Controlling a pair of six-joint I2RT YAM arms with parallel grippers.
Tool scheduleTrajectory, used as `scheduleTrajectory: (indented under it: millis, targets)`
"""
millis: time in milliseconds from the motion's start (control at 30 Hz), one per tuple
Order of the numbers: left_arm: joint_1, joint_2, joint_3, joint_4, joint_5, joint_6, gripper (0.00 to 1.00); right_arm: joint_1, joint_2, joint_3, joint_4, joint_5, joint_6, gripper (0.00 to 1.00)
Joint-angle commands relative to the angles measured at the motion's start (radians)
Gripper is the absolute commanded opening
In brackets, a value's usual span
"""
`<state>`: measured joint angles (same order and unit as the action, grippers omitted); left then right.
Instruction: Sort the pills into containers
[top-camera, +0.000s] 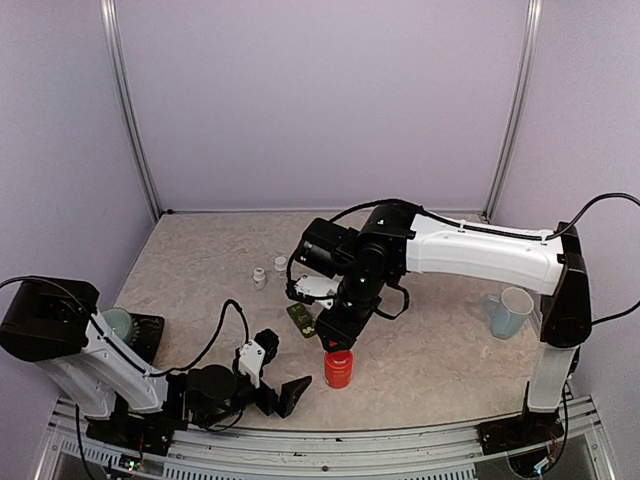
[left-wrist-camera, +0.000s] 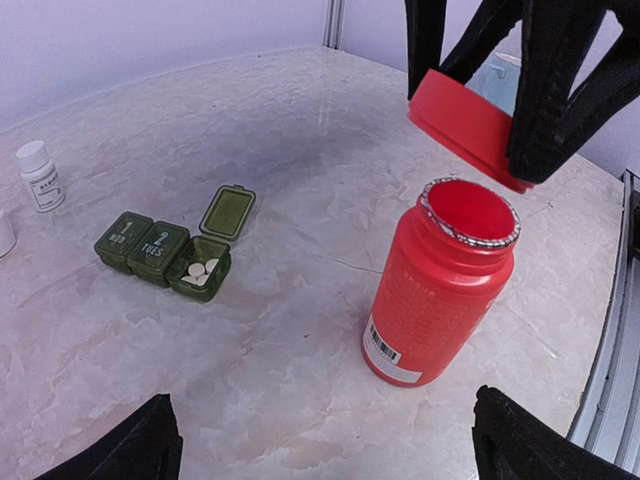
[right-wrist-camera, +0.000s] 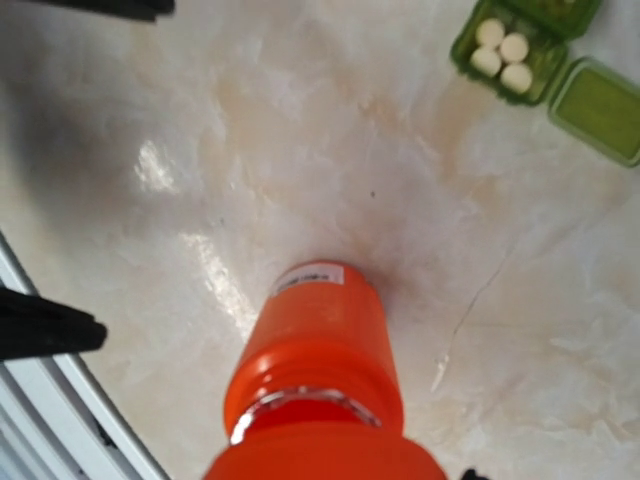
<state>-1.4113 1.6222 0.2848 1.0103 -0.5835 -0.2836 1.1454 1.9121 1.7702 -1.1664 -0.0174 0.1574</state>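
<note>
Holding a round red plastic cap (left-wrist-camera: 462, 122) in my right gripper (left-wrist-camera: 480, 110) just above the open red plastic bottle (left-wrist-camera: 440, 290); my left gripper (left-wrist-camera: 320, 455) gapes wide. Beyond lie the dark green plastic containers (left-wrist-camera: 165, 255), one lid raised, white pills (left-wrist-camera: 200, 272) inside.

Inspection, approach routes. I find the bottle (left-wrist-camera: 440, 290) upright ahead of the left gripper (top-camera: 283, 372), whose jaws stand wide, with bare table (left-wrist-camera: 300, 380) between them. The bottle's mouth is blocked from above: the right gripper (left-wrist-camera: 478, 130) hangs just over it, clamped on the cap (left-wrist-camera: 460, 118). The right arm (top-camera: 480, 250) crosses the table's middle, its wrist crowding the containers (left-wrist-camera: 165, 255) in the top view. I see open table between containers and bottle. Two vials (top-camera: 260, 278) stand just beyond the containers, and a mug (top-camera: 510, 312) stands well apart on the right.
</note>
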Motion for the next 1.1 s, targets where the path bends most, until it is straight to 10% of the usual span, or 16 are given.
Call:
scheduleTrajectory:
  millis: [0,1067]
  targets:
    - [-0.011,-0.012,-0.003,0.03,-0.028,0.006,0.99,0.015,0.001,0.048,-0.052,0.019,-0.003,0.42]
    - [-0.021,-0.012,-0.01,0.04,-0.051,0.0,0.99,0.044,0.068,0.033,-0.053,0.014,-0.03,0.44]
